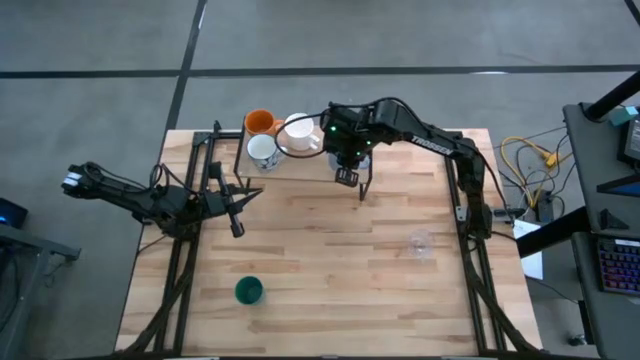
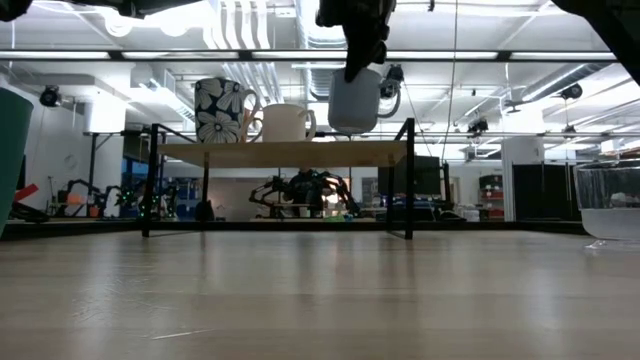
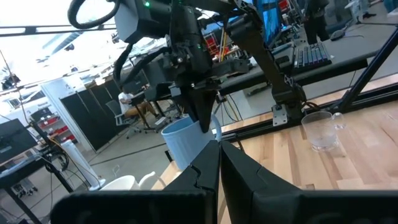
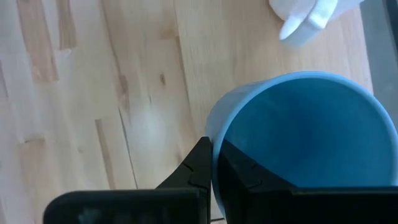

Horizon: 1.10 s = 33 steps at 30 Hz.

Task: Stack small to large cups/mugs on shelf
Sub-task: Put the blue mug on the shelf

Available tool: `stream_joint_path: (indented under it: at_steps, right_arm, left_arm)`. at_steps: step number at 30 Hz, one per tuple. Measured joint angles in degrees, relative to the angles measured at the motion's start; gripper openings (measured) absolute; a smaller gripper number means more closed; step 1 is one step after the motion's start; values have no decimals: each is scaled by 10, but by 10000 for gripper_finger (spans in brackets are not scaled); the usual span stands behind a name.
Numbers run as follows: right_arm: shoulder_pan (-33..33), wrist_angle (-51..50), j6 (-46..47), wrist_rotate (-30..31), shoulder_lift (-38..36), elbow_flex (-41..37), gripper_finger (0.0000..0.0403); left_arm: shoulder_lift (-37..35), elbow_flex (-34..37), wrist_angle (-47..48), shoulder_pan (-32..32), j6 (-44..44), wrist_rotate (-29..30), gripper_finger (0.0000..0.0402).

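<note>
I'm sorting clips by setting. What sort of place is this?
Most likely a robotics lab or open workshop, not a home. The low view looks past the shelf into a big hall with exposed ceiling ducts and another robot rig beyond; a keyboard sits on a desk beside the table.

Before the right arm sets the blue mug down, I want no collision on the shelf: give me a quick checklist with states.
1. Right gripper shut on light blue mug rim: ok.
2. Mug clear above shelf: ok, hanging free.
3. Bare shelf spot under mug: ok.
4. Gap to plain white mug: cannot tell.
5. Left gripper shut, away from shelf: ok.
6. Clear glass and dark green cup out of the way: ok.
</note>
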<state>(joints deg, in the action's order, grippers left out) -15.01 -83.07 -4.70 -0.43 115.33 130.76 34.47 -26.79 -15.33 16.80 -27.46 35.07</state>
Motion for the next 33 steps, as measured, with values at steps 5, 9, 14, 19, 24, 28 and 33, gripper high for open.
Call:
stream_joint_path:
  at_steps: [5,9,14,19,24,28,33]
  right_arm:
    - [0,-1,-3,0,0,-1,9]
    - [0,-2,-3,0,0,-5,9]
    - [0,0,-3,0,0,-14,9]
    - [0,2,-3,0,0,-25,9]
    - [0,13,-3,0,0,-41,9]
    - [0,15,-4,0,0,-43,9]
    - [0,15,-5,0,0,-43,9]
  left_arm:
    - [0,0,0,0,0,0,0]
    - [0,0,0,0,0,0,0]
    - [0,0,0,0,0,0,0]
    - [0,0,0,0,0,0,0]
    - [0,0,0,0,0,0,0]
    - [0,0,0,0,0,0,0]
    - [0,0,0,0,0,0,0]
